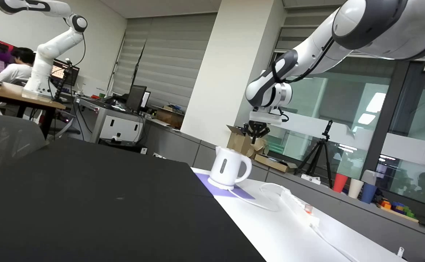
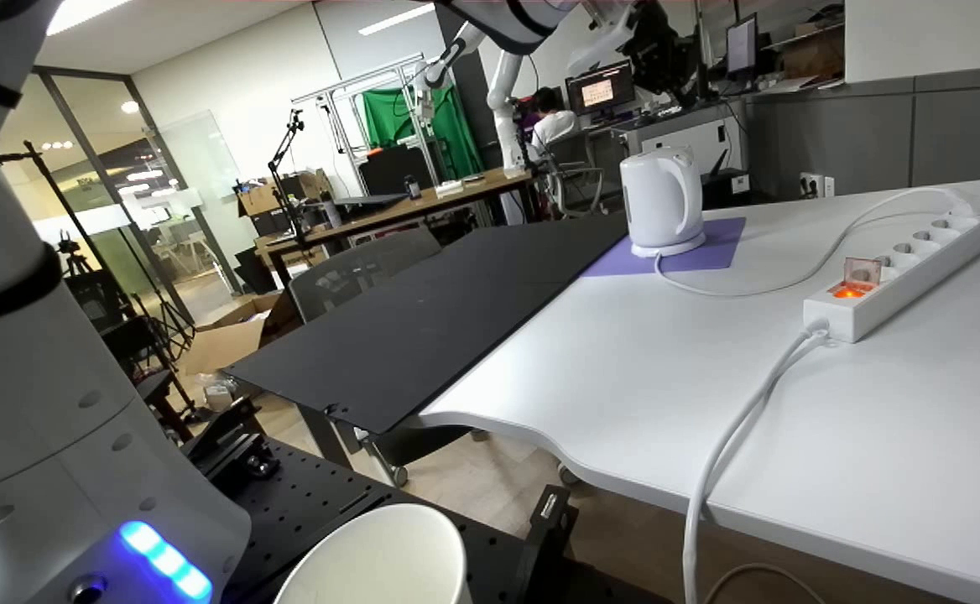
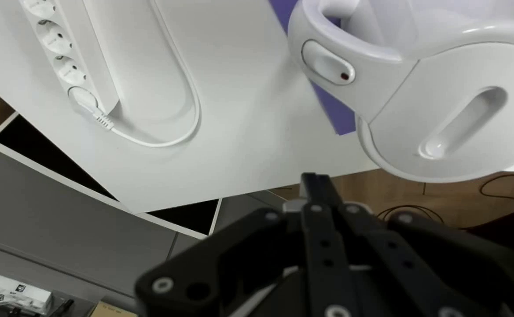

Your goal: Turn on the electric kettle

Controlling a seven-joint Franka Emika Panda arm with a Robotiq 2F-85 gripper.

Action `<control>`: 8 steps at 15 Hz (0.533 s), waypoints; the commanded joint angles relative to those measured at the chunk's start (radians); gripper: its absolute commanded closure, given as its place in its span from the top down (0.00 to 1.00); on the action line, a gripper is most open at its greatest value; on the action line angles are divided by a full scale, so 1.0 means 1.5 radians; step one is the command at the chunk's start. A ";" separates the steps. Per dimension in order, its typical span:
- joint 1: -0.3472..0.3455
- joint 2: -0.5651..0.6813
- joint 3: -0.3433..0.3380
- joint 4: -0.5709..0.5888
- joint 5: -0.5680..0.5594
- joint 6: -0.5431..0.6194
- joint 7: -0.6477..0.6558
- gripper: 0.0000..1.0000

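The white electric kettle stands upright on a purple mat on the white table; it shows in both exterior views [image 1: 226, 168] [image 2: 651, 201] and at the upper right of the wrist view [image 3: 459, 110]. In the wrist view I see its lid from above and an oval switch [image 3: 325, 61] with a small red spot on top of the loop handle [image 3: 299, 33]. My black gripper [image 3: 315, 176] has its fingertips together with nothing between them. In the exterior views the gripper [image 1: 254, 140] [image 2: 666, 54] hangs above the kettle, apart from it.
A white power strip [image 2: 909, 273] with an orange-lit switch lies on the table [image 2: 591, 369]; the kettle's white cord [image 3: 195, 101] runs to it. A black board [image 2: 431, 310] lies beside the mat [image 2: 721, 243]. A white cup [image 2: 389, 562] stands near the robot base.
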 commanded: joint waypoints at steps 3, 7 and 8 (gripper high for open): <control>-0.052 -0.031 0.067 0.046 0.040 -0.137 -0.066 0.00; -0.071 -0.031 0.087 0.076 0.055 -0.194 -0.084 0.00; -0.074 -0.029 0.090 0.082 0.056 -0.203 -0.086 0.00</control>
